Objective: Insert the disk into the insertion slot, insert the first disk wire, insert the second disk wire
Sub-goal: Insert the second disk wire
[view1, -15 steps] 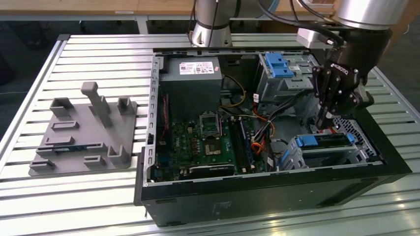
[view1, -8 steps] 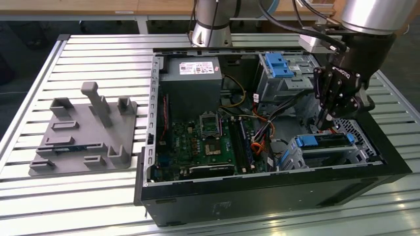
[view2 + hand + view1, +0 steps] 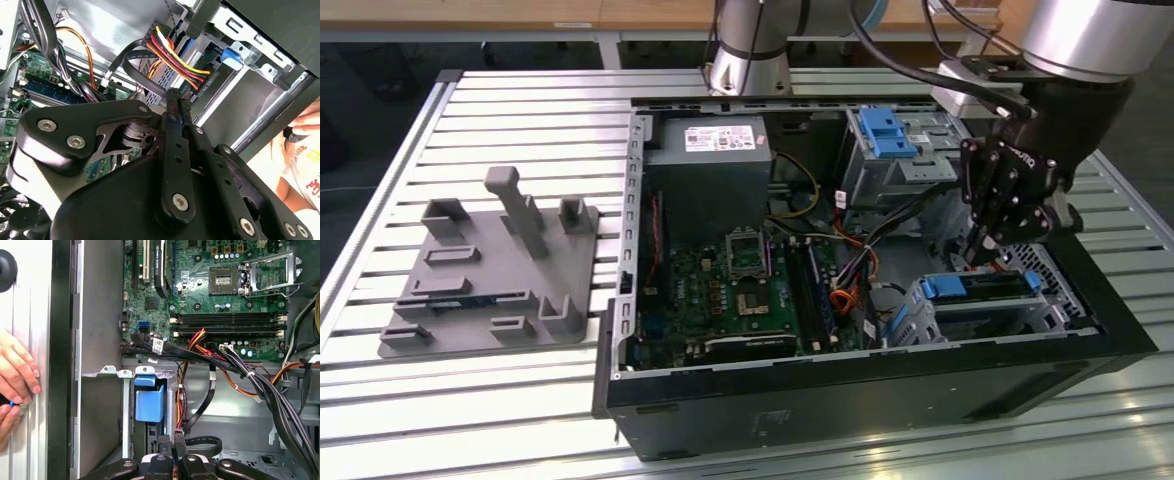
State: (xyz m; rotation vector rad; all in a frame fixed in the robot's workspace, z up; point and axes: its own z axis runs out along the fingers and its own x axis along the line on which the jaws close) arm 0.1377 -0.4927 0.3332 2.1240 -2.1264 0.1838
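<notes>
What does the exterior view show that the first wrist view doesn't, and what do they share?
The exterior view has the grey fixture tray on the slatted table, the power supply and the taller cage's blue latch. The first wrist view has a person's hand outside the case wall. Both show the motherboard, the gripper and the disk seated in the insertion slot.

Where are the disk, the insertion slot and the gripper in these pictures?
disk [image 3: 977, 287]: exterior view, on its blue carrier's top.
insertion slot [image 3: 1051, 272]: exterior view, on the perforated metal side wall.
gripper [image 3: 170, 439]: first wrist view, between the tips, at the cables.
</notes>
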